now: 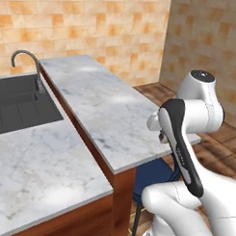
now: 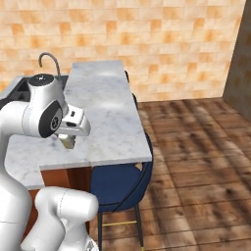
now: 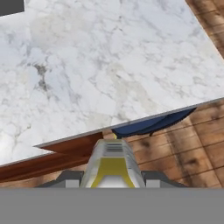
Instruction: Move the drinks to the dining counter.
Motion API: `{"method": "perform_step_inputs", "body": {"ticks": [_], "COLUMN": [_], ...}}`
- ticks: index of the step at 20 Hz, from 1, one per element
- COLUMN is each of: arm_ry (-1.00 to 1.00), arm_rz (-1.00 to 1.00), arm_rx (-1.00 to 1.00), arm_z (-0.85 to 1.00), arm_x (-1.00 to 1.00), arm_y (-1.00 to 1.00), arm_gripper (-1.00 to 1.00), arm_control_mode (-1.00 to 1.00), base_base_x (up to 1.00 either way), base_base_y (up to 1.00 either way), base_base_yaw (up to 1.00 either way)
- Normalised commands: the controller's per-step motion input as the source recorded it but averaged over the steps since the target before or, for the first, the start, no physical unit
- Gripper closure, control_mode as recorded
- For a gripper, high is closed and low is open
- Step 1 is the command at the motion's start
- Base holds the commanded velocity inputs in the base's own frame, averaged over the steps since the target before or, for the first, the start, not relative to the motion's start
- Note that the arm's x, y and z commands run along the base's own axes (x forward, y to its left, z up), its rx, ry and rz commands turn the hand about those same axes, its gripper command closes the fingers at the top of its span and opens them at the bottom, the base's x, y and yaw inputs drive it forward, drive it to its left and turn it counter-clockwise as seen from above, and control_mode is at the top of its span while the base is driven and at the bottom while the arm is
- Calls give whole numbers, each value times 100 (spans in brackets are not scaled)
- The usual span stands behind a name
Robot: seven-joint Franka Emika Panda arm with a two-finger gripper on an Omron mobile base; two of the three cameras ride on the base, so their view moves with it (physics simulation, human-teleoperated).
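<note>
Carton (image 3: 112,164) between fingers in hand view; blue chair (image 2: 120,181) under dining counter (image 2: 105,117).

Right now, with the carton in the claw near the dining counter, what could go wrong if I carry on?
1. The claw holds the carton just by the near edge of the dining counter. Released here, it may miss the slab and drop onto the blue chair or the wood floor.
2. The carton seems to hang higher than that edge, so moving forward without lifting would carry it over the slab.
</note>
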Motion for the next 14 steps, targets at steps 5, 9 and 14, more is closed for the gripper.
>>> {"method": "perform_step_inputs", "body": {"ticks": [5, 9, 14], "arm_ry": [0, 1, 0], "arm_rz": [0, 2, 6], "arm_rx": [0, 0, 3], "arm_z": [0, 0, 0], "arm_x": [0, 11, 14], "arm_y": [0, -9, -31], "arm_gripper": [100, 100, 100], "arm_control_mode": [100, -100, -100], "base_base_x": [22, 10, 0], "base_base_y": [-15, -9, 0], "base_base_yaw": [5, 2, 0]}}
